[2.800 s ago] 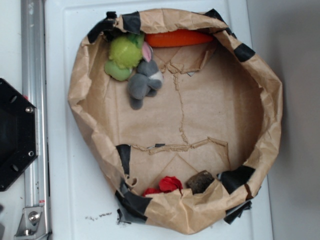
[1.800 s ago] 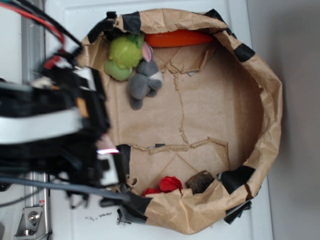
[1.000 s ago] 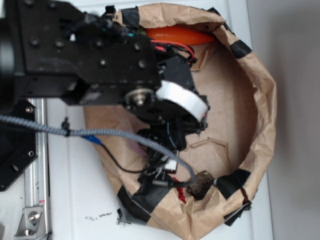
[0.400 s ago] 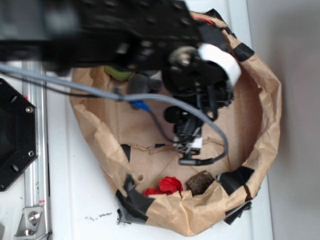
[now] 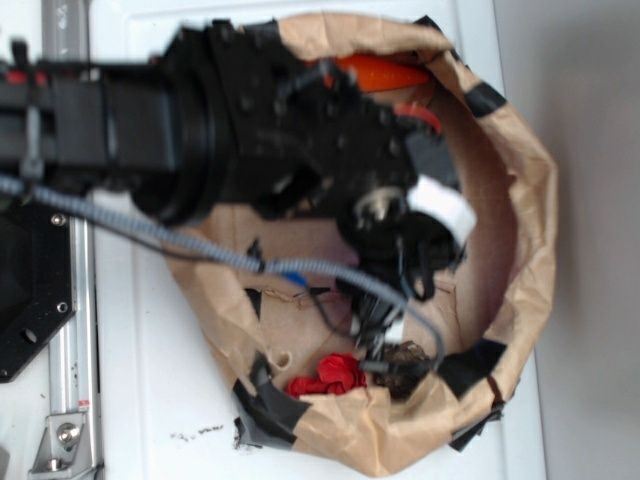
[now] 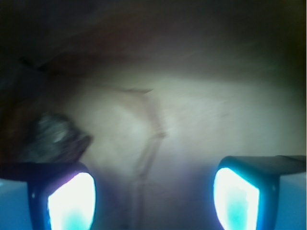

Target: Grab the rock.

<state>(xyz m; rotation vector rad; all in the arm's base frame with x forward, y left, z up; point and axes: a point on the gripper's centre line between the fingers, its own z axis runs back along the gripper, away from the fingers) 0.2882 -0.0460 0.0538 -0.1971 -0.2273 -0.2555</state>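
The dark brown, rough, blocky rock (image 5: 404, 363) sat against the near wall of the crumpled brown paper bag (image 5: 520, 250), right of a red wrinkly item (image 5: 333, 374), as the black gripper (image 6: 153, 191) hung wide open above it, seemingly poised to grasp.

surface: white table (image 5: 150, 400) | on it: brown paper bag (image 5: 535, 200) rolled open, black-taped | left edge: metal rail (image 5: 72, 330) with black plate (image 5: 30, 290) | dark specks (image 5: 195, 434) just beside the bag's lower left
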